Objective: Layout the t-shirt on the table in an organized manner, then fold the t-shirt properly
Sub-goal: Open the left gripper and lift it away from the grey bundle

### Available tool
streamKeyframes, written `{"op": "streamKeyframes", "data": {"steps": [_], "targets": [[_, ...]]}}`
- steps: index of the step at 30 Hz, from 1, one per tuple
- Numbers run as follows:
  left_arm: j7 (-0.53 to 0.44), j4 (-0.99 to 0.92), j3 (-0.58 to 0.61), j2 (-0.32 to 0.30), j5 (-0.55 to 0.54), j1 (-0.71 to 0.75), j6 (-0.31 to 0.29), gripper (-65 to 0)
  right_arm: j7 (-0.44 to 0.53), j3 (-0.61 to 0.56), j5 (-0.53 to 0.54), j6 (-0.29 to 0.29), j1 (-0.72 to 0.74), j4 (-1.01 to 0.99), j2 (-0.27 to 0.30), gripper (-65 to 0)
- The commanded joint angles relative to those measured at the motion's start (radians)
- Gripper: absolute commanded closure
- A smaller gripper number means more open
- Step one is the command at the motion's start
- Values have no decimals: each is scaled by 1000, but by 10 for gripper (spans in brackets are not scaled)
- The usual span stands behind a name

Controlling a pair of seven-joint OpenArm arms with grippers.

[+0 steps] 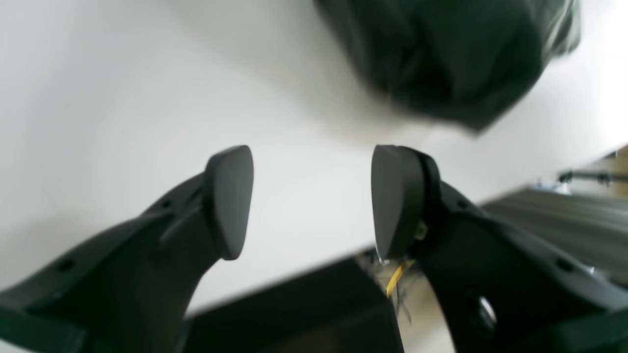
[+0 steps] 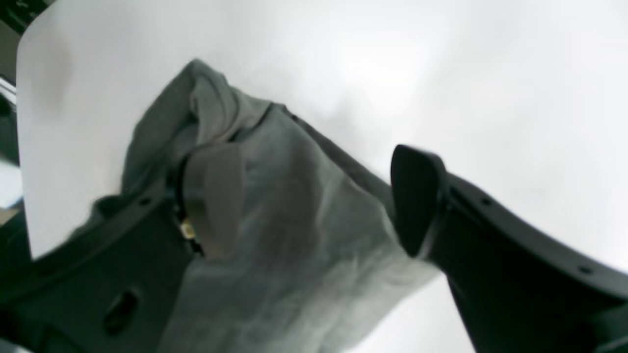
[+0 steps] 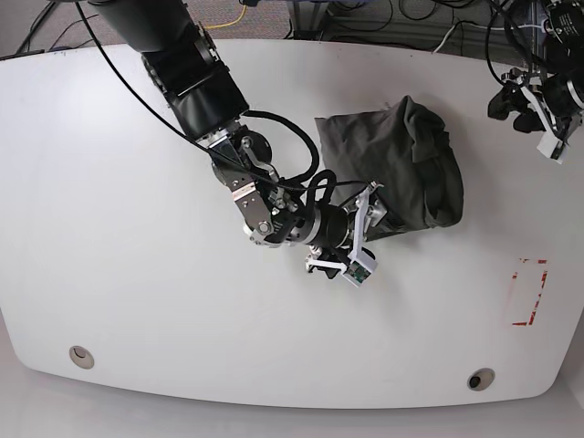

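Note:
The dark grey-green t-shirt [image 3: 401, 169] lies bunched in a wrinkled heap right of centre on the white table [image 3: 137, 274]. My right gripper [image 3: 376, 217] is at the heap's lower left edge. In the right wrist view this gripper [image 2: 314, 201] is open, its two fingers wide apart with the t-shirt [image 2: 294, 255] spread under and between them. My left gripper [image 3: 516, 105] hangs at the far right rear, apart from the cloth. In the left wrist view it [image 1: 311, 201] is open and empty above bare table [image 1: 122, 98], with the t-shirt [image 1: 441, 59] blurred ahead.
A red tape rectangle [image 3: 529, 292] marks the table at the right. Two round grommet holes [image 3: 80, 356] [image 3: 481, 379] sit near the front edge. Cables [image 3: 383, 27] run along the floor behind the table's back edge.

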Motion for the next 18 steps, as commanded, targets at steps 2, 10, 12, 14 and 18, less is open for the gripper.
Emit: {"op": "streamKeyframes", "data": {"steps": [2, 10, 12, 14, 18], "targets": [[-21, 14, 12, -15, 41, 6, -1, -272, 120, -53, 12, 4, 37, -86, -1, -438], [-54, 20, 174, 22, 125, -37, -1, -244, 290, -66, 12, 4, 32, -235, 23, -436], [-71, 17, 231, 27, 162, -72, -1, -244, 317, -66, 12, 4, 32, -255, 25, -434], [-88, 12, 280, 33, 210, -109, -1, -244, 336, -66, 12, 4, 31, -266, 42, -417], [-123, 12, 406, 91, 365, -199, -1, -244, 368, -67, 12, 4, 27, -298, 84, -312]]}}
